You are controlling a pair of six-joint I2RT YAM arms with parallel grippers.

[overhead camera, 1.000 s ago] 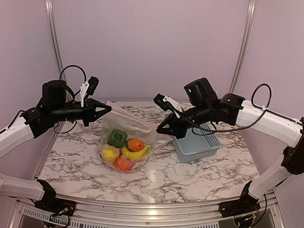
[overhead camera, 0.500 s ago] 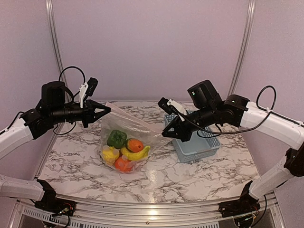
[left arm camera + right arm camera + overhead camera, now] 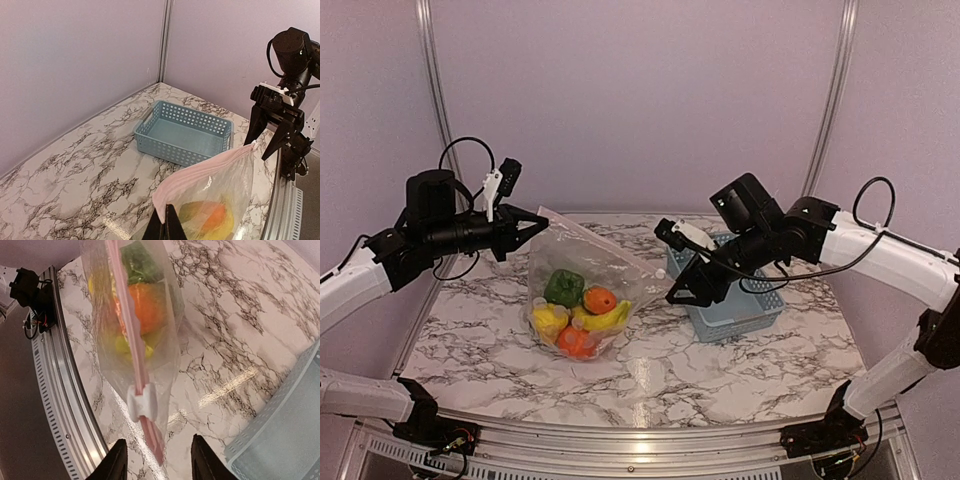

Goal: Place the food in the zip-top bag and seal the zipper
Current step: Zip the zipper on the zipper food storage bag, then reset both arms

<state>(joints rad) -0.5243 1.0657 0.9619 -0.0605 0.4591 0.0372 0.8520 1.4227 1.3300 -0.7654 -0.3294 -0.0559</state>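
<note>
Several pieces of food (image 3: 578, 315) lie low in the bag (image 3: 585, 262), whose bottom seems to rest on the bench (image 3: 720, 365). We see the left jaws pinched shut on one end of the zipper (image 3: 131, 330). The right jaws gape wide astride the other end, holding nothing, just short of the white slider (image 3: 141, 402). We judge the film limp, light and slick; the rigid slider offers the surest hold.

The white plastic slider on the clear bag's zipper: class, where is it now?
Right wrist view: the white plastic slider sits on the pink zipper strip, just ahead of the open right gripper, untouched.
</note>
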